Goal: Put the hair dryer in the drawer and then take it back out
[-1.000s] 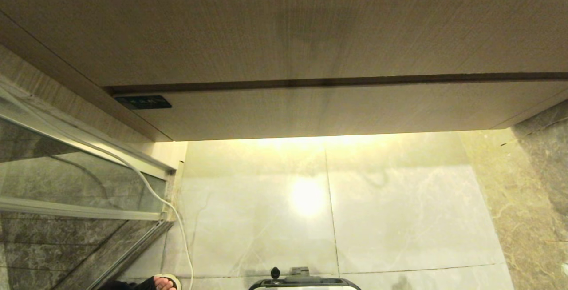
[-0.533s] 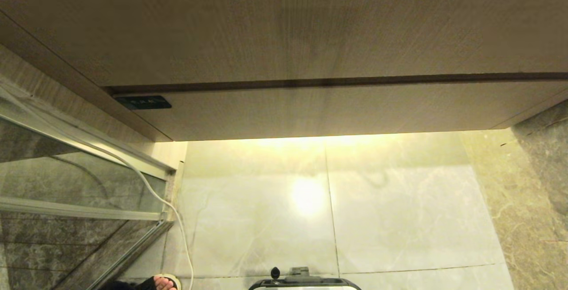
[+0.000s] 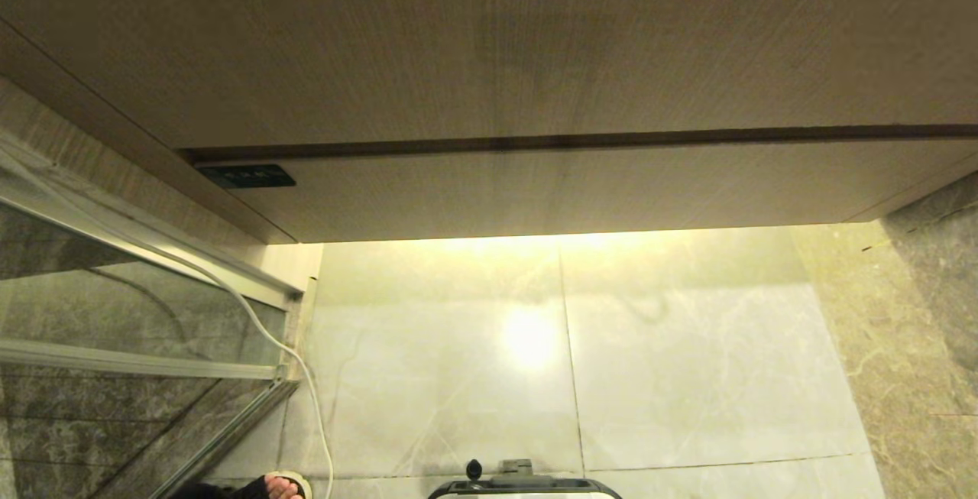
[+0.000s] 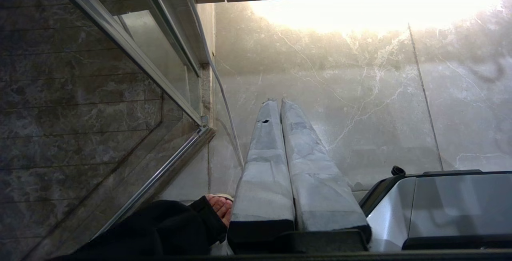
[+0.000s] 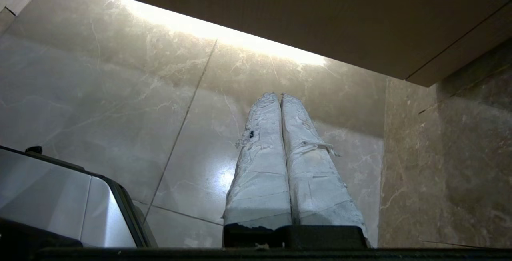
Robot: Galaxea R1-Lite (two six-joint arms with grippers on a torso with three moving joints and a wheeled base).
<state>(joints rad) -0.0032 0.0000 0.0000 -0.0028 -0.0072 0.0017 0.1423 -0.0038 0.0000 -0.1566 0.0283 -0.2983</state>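
Head view: the drawer [image 3: 535,48] fills the upper part of the frame, seen from above as a wide wood-grain front, pushed in flush; a dark seam runs between it and the panel under it [image 3: 581,186]. A small black label [image 3: 246,176] sits at the left end of that lower panel. The hair dryer shows in no view; its place cannot be told.

Marble floor tiles [image 3: 672,377] lie beneath the vanity, lit by a bright strip at the vanity's underside. Glass shower partition [image 3: 114,308] at left, with a white cord [image 3: 306,384] trailing down beside its frame.

Left gripper [image 4: 279,102]: fingers pressed together, nothing between them, pointing at the floor beside the robot base [image 4: 432,209]. A person's foot [image 4: 220,207] in a sandal is near it.

Right gripper [image 5: 278,95]: fingers closed tip to tip, empty, over the floor tiles, below the vanity's edge.
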